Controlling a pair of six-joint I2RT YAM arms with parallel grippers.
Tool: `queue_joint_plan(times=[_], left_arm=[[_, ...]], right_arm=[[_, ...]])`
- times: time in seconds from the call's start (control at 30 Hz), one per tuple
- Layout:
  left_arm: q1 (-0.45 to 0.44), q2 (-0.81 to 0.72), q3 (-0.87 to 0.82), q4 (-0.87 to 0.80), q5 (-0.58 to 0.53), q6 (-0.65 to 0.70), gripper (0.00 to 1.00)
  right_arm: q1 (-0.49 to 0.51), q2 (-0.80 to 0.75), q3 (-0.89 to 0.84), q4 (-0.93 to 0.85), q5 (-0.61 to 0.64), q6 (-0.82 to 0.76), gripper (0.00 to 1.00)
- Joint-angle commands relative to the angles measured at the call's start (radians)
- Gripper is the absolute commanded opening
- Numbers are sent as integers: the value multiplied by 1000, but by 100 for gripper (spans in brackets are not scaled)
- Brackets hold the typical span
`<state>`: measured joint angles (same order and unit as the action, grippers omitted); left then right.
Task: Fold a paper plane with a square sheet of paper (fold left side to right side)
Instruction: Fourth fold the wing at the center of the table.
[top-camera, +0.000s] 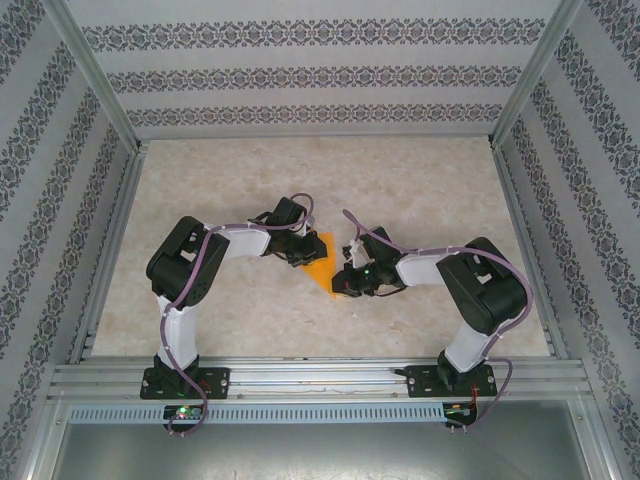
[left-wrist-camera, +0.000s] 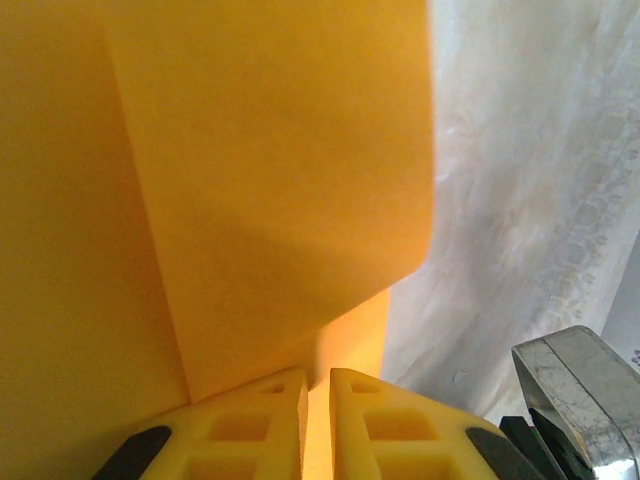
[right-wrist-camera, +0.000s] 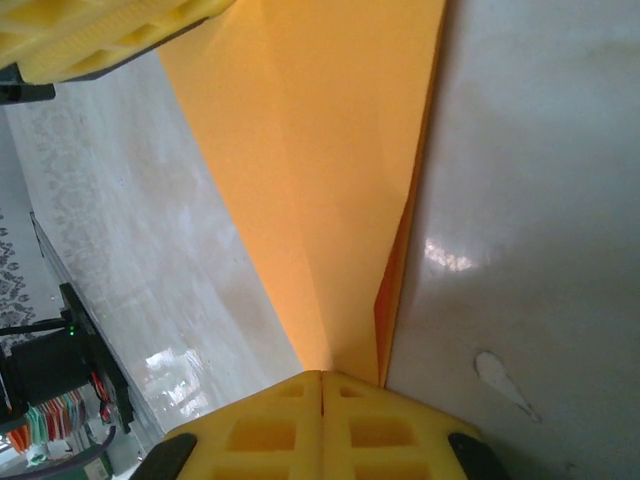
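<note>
The square sheet of paper (top-camera: 321, 268), bright orange, is folded into a pointed shape at the middle of the table. My left gripper (top-camera: 303, 252) is at its far left side. In the left wrist view the yellow jaws (left-wrist-camera: 318, 385) stand nearly together, with the orange paper (left-wrist-camera: 270, 180) running into the thin gap. My right gripper (top-camera: 347, 276) is at the paper's near right end. There its jaws (right-wrist-camera: 322, 378) are shut on the narrow tip of the paper (right-wrist-camera: 320, 180), which shows a centre crease. The left gripper's fingers (right-wrist-camera: 100, 30) sit on the wide end.
The pale marbled table (top-camera: 420, 190) is fenced by aluminium rails (top-camera: 320, 380) and patterned walls. A small white mark (right-wrist-camera: 505, 382) lies on the table right of the right jaws. A shiny metal part (left-wrist-camera: 580, 385) shows at the lower right of the left wrist view.
</note>
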<state>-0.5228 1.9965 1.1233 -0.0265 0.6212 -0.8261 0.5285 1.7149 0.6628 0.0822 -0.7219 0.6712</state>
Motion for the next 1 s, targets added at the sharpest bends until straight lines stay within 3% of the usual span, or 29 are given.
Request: queue_joint_plan(times=[0.0,0.4,0.63,0.8,0.97], left_arm=[[-5,38,-28,-48,-46,22,16],[-2,39,-27,-47,-45,22,16],[-2,35,-20,-52,-43,27,16],[-3,35,-18,-50,-40,27,16],[-2,33,-19,-47,-41,25,16]], right_arm=[[25,-4,-44,-144,21,-38,6],[33,-61,-78,-221,26,-58,7],[-5,-209,-55,-250,-20,-50,9],[-56,-215,-41,-140,-60,-19,9],[-43,-122,20,-20,-41,25,1]])
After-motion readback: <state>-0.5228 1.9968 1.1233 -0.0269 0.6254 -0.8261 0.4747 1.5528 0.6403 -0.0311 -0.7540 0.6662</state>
